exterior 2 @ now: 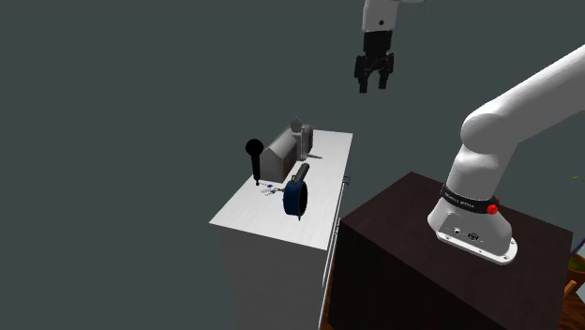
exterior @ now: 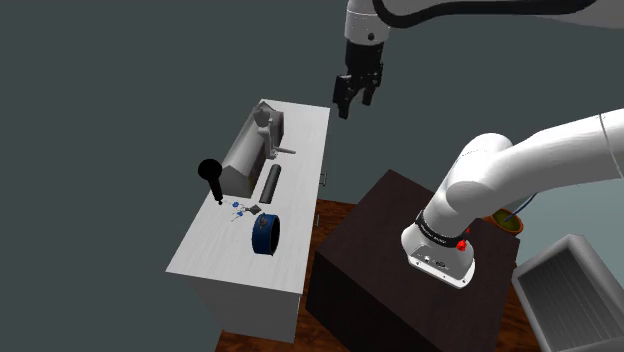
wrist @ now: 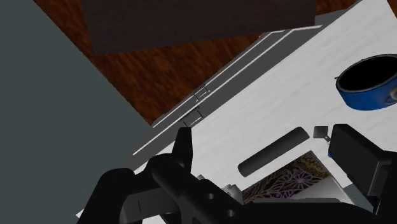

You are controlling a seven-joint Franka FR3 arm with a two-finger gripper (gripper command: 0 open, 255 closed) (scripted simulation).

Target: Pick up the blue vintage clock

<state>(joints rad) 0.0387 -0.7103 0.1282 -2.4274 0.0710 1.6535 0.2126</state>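
The blue clock (exterior: 265,235) sits on the white desk (exterior: 222,268), in the half nearer the shoulder camera and close to the long edge that faces the stand. It is a round blue ring around a dark middle, and nothing touches it.

In the shoulder view a few small blue and dark bits (exterior: 241,208) lie just beside the clock at about 10 o'clock. Farther out the same way stands a black thing with a round head (exterior: 210,176). A dark roll (exterior: 270,184) lies flat on the desk at 12 o'clock from the clock, apart from it. Beyond the roll, at about 11 o'clock, is a grey house-shaped box (exterior: 247,155) with a sloped roof.

The gripper (exterior: 354,103) hangs high in the air at about 1 o'clock from the clock in that view, out past the desk's long edge on the stand's side and well apart from the clock. Its fingers (exterior: 341,106) point down, stand apart and hold nothing.

The dark brown stand (exterior: 385,270) is at 3 o'clock from the clock, just off the desk's long edge, with a strip of brown wooden floor (exterior: 325,215) between them. A grey crate (exterior: 575,295) sits past the stand at 3 o'clock.
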